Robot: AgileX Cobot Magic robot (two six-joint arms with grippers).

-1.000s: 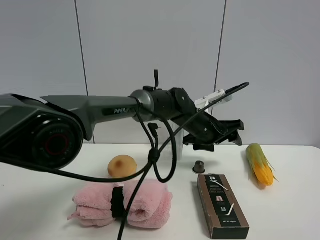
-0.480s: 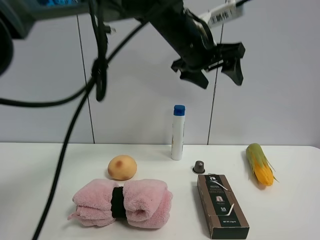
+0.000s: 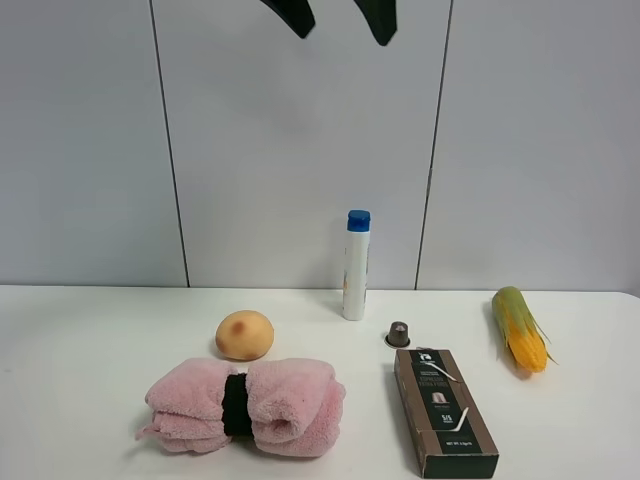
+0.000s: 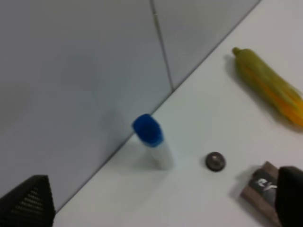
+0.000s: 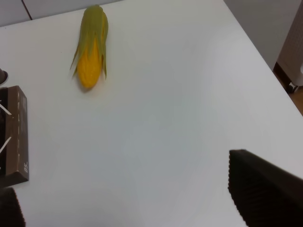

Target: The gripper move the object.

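Nearest, front left on white surface [image 3: 90,440]: pink rolled towel [image 3: 243,405] w/ black band. Front right-centre: brown box [image 3: 443,411], lying flat. Behind towel: tan peach-like ball [image 3: 245,335]. Small dark capsule [image 3: 398,333] just beyond box. Right side, mid-depth: corn cob [image 3: 521,328], lying flat, well apart from box, yellow kernel end toward near edge, green husk end toward wall. Looks light, stiff plastic, smooth and rounded, so prob. apt to roll or slip; best pinched across the middle, jaws square to its length. Farthest: white bottle [image 3: 355,264], blue cap, upright by wall. Left gripper [image 3: 337,17] high above, jaws wide apart, holding nothing. Right gripper [image 5: 128,198] also spread wide, empty.
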